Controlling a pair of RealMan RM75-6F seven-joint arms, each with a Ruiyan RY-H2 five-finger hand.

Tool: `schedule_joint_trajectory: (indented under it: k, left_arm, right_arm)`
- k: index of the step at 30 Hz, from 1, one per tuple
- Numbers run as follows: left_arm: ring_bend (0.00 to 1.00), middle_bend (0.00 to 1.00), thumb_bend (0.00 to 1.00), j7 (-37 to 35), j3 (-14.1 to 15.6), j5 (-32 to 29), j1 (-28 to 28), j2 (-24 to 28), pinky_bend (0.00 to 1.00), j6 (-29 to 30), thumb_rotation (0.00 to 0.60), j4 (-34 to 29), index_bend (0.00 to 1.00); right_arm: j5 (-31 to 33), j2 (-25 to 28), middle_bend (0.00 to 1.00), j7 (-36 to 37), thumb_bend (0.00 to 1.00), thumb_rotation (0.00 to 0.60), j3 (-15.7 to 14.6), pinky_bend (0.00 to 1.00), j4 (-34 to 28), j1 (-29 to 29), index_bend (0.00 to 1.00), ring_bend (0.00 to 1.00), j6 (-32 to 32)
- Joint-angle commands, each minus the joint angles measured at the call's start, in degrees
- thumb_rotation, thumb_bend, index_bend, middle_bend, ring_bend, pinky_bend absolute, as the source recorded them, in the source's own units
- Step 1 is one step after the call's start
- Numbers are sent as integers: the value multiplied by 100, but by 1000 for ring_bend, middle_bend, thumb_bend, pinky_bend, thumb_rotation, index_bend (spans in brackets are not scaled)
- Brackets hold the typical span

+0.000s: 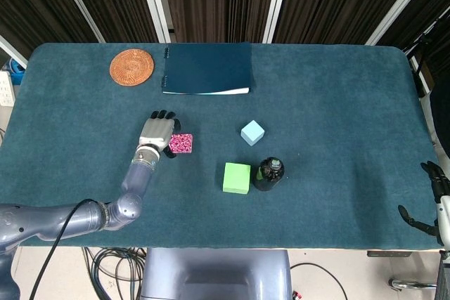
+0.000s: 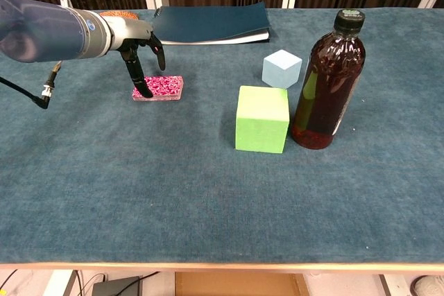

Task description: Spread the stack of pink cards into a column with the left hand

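The stack of pink patterned cards [image 1: 183, 143] [image 2: 164, 87] lies flat on the blue table cloth, left of centre. My left hand [image 1: 157, 131] [image 2: 137, 41] hovers over the stack's left end with its fingers spread and pointing down. One fingertip [image 2: 146, 92] touches the left end of the stack, and the hand holds nothing. In the head view the hand covers the stack's left edge. My right hand [image 1: 433, 205] hangs at the table's far right edge, fingers apart and empty; the chest view does not show it.
A green cube [image 1: 237, 178] [image 2: 262, 118] and a dark bottle [image 1: 268, 173] [image 2: 327, 81] stand right of the cards, with a light blue cube [image 1: 252, 132] [image 2: 282, 68] behind them. A dark blue notebook [image 1: 208, 68] [image 2: 208, 23] and a copper coaster [image 1: 131, 67] lie at the back.
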Motion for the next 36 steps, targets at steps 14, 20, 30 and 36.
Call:
schedule_joint_trajectory:
  k: [14,20,30,36]
  left_arm:
    - [30,170,192,89,74,-242,-104,-221,48,-54,600,394,420]
    - [29,169,193,88,42,-288,-133,-255,47,-49,600,438,422]
    - [30,169,207,133,42,-355,-164,-310,43,-46,600,491,435]
    - [29,169,210,117,16,-348,-168,-310,42,-38,600,476,453]
  right_arm:
    - [13,3,57,11,268,600,6,186,-5,-2,95,140,-4]
    - [15,5,57,16,268,600,8,186,-2,-1,95,140,-6]
    - [15,7,57,22,268,600,7,185,-1,2,95,140,-15]
    - [16,10,57,30,268,600,7,186,-4,2,95,140,-18]
